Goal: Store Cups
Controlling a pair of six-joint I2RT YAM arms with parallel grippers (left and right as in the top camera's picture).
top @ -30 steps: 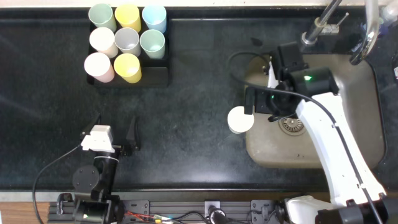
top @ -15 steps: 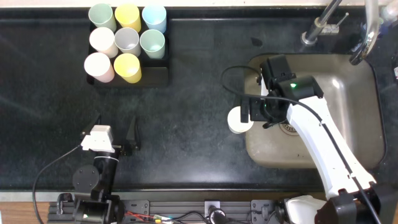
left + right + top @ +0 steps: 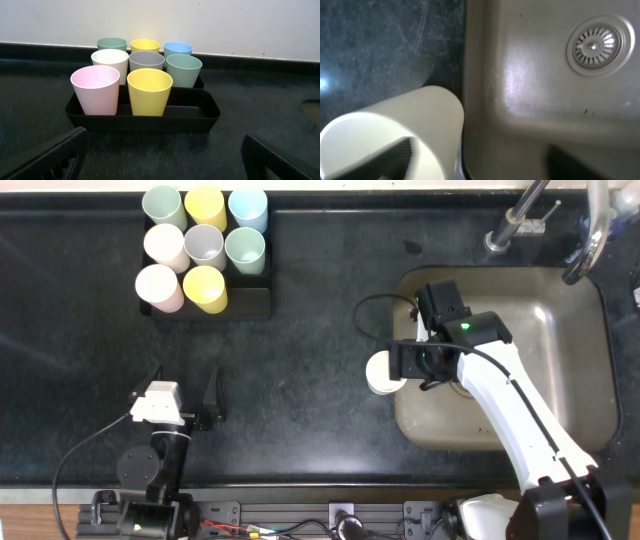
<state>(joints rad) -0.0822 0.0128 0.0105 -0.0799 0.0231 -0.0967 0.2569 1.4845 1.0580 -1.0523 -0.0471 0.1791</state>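
A cream cup (image 3: 379,372) stands on the dark counter right at the sink's left rim. My right gripper (image 3: 399,364) is over it and open. In the right wrist view one finger sits inside the cup (image 3: 415,130), and the other is over the sink, clear of the cup's wall. The gripper (image 3: 480,167) straddles that wall. A black tray (image 3: 250,302) at the back left holds several upright pastel cups, with a free spot at its front right corner. My left gripper (image 3: 188,390) rests open near the front left, facing the tray (image 3: 150,122) from a distance, fingers (image 3: 50,155) empty.
The steel sink (image 3: 560,390) with its drain (image 3: 594,46) lies to the right, and a faucet (image 3: 515,215) stands behind it. Bare dark counter (image 3: 300,380) stretches between the tray and the sink.
My right gripper has shifted left and toward the front, closing in over the cream cup. The cup has hardly moved. The left arm is still.
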